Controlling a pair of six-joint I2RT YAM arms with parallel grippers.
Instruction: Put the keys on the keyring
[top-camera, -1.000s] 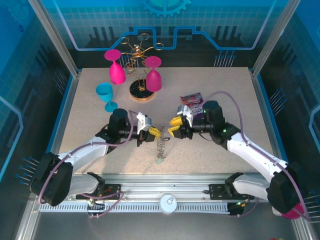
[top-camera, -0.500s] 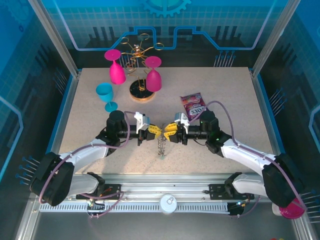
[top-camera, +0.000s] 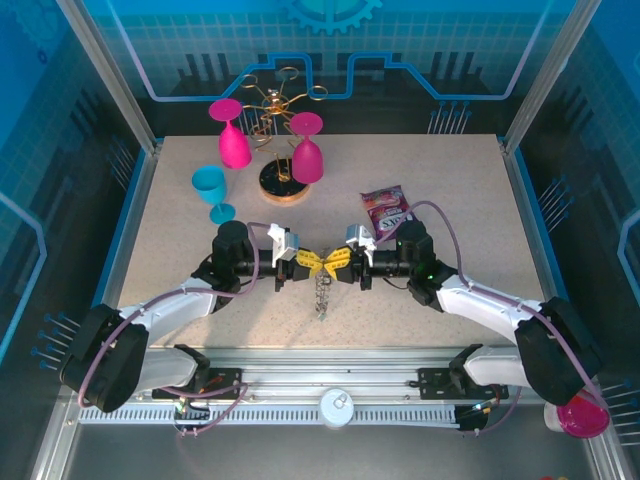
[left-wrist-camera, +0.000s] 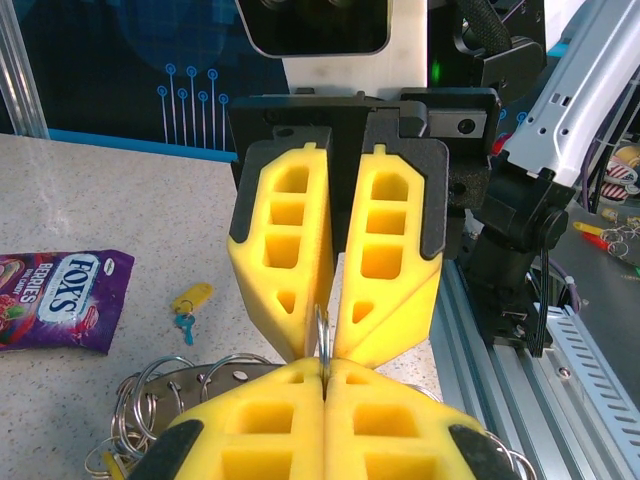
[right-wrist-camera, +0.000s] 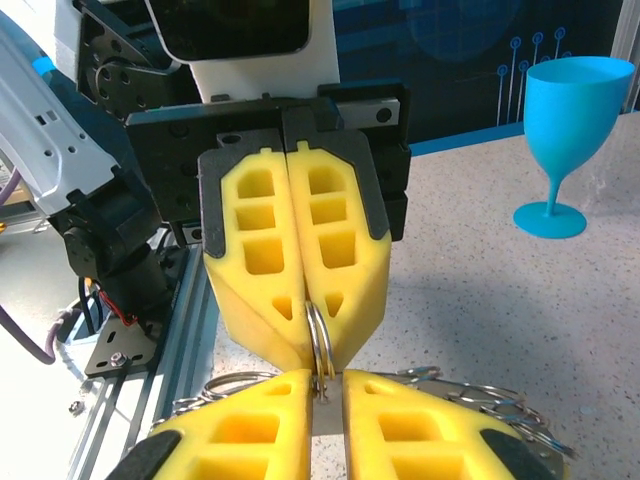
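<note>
Blue panelled walls close in a speckled beige table. At its far left stand two pink goblets, a blue goblet and a gold wire rack. A purple sweet bag lies right of centre.

Both arms meet nose to nose over the near middle of the table. The left gripper has its yellow pads pressed tight together on a wire loop at the top of the keyring, which hangs edge-on beneath the two claws. In the left wrist view more of the ring's small loops fan out below the fingers. The right gripper faces it with its pads a sliver apart, and the same upright loop sits in that gap. Whether those tips bear on the wire yet, I cannot tell.

The step in hand looks like a two-handed hold on one loop, either to pass the ring across or to spread the wire for threading. No key is in either claw. One of the keys, yellow-tagged, lies on the table near the sweet bag, well apart from the ring.

Next, the right claw likely needs a firm pinch on the loop. Then one arm must steady the ring alone while the other goes for that tiny key, which calls for a fine, low grasp.
</note>
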